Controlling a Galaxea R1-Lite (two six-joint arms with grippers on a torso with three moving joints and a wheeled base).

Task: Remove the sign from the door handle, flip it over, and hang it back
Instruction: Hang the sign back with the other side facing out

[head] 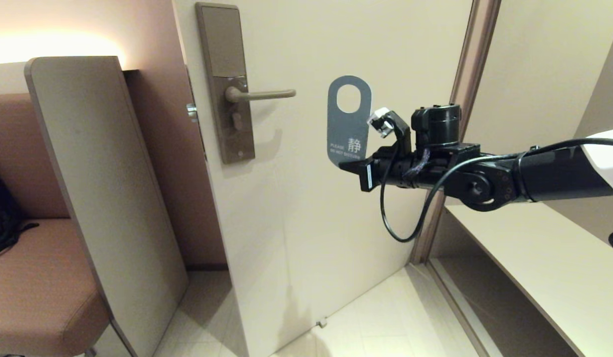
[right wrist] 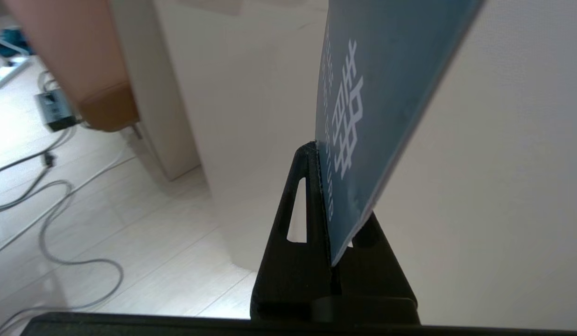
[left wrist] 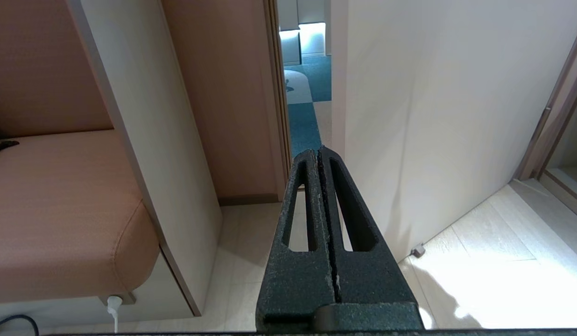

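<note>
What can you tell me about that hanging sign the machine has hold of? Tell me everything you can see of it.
The sign is a thin, flat card with rounded corners and a large oval hole near its top. The face showing is greyish blue with white print: a big Chinese character and small words, PLEASE DO NOT DISTURB. It stands upright in the air in front of the door, off the door handle and to its right. Only the right gripper touches it, pinching its bottom edge between shut fingers.
</note>
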